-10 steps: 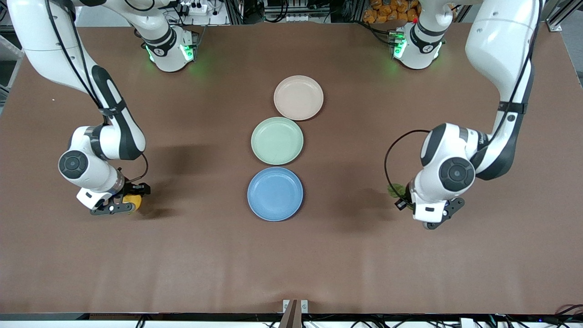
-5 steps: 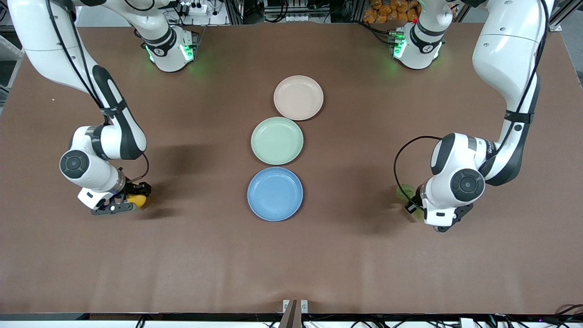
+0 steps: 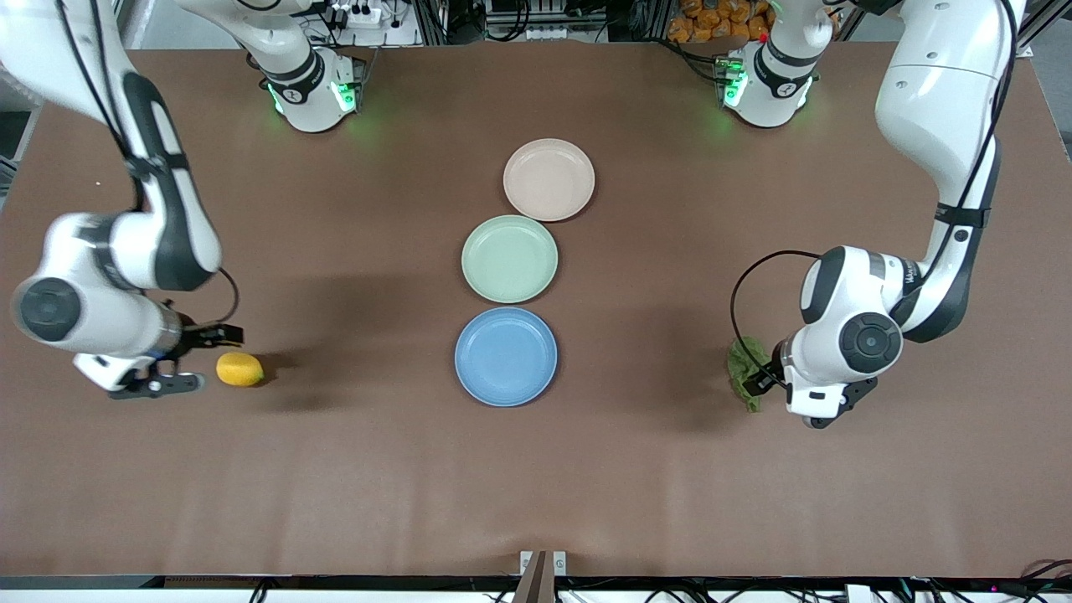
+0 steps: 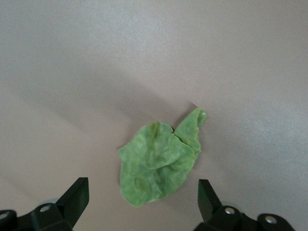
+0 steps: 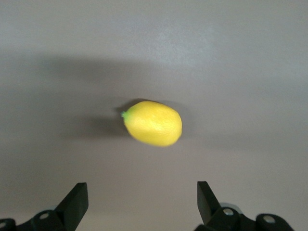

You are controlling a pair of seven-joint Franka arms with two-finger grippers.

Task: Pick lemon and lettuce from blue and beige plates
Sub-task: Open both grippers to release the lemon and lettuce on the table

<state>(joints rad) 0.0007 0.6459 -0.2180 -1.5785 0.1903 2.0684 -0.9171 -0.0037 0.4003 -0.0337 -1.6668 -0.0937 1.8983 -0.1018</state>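
A yellow lemon (image 3: 239, 369) lies on the bare brown table toward the right arm's end; it shows in the right wrist view (image 5: 152, 122). My right gripper (image 3: 180, 360) is open and empty, raised beside the lemon. A green lettuce leaf (image 3: 742, 369) lies flat on the table toward the left arm's end; it shows in the left wrist view (image 4: 159, 162). My left gripper (image 3: 775, 392) is open and empty just beside and above the leaf. The blue plate (image 3: 506, 356) and the beige plate (image 3: 548, 179) are both empty.
A green plate (image 3: 509, 258) sits empty between the blue and beige plates, in a row down the table's middle. The two arm bases stand along the table edge farthest from the front camera.
My right gripper has let go of the lemon and pulled almost straight up. My left gripper has released the lettuce and is still close above it, partly hiding the leaf in the front view.
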